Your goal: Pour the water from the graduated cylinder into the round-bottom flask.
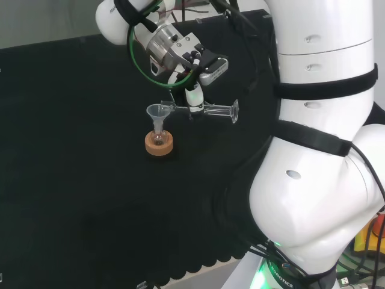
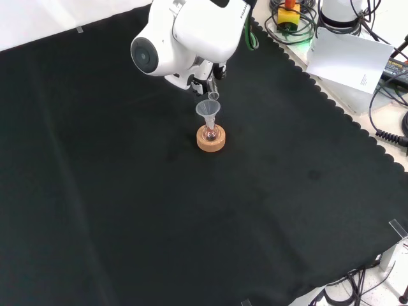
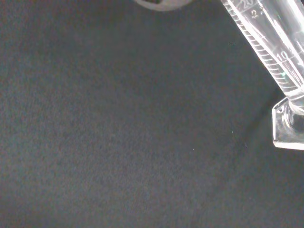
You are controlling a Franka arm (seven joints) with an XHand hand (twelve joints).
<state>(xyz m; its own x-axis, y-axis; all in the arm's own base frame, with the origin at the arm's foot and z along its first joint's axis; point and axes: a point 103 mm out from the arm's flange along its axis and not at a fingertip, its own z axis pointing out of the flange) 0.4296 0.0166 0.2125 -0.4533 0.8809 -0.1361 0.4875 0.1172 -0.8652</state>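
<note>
In the head view the hand (image 1: 194, 98) is shut on a clear graduated cylinder (image 1: 210, 111). It holds the cylinder about level, foot to the right and mouth over the rim of a clear funnel (image 1: 158, 112). The funnel stands in a small round-bottom flask (image 1: 158, 138) that rests on a cork ring (image 1: 159, 144). In the front view the cylinder's mouth (image 2: 213, 95) sits just above the funnel (image 2: 208, 109), which tops the flask (image 2: 210, 133) and cork ring (image 2: 211, 139); a white arm link hides the hand. The wrist view has the cylinder's marked wall (image 3: 268, 45) and foot (image 3: 288, 127).
The black cloth (image 2: 127, 210) spreads around the cork ring. In the front view its scalloped edge runs down the right, with cables and a white paper sheet (image 2: 349, 57) beyond it. The arm's big white links (image 1: 319, 150) stand at the right of the head view.
</note>
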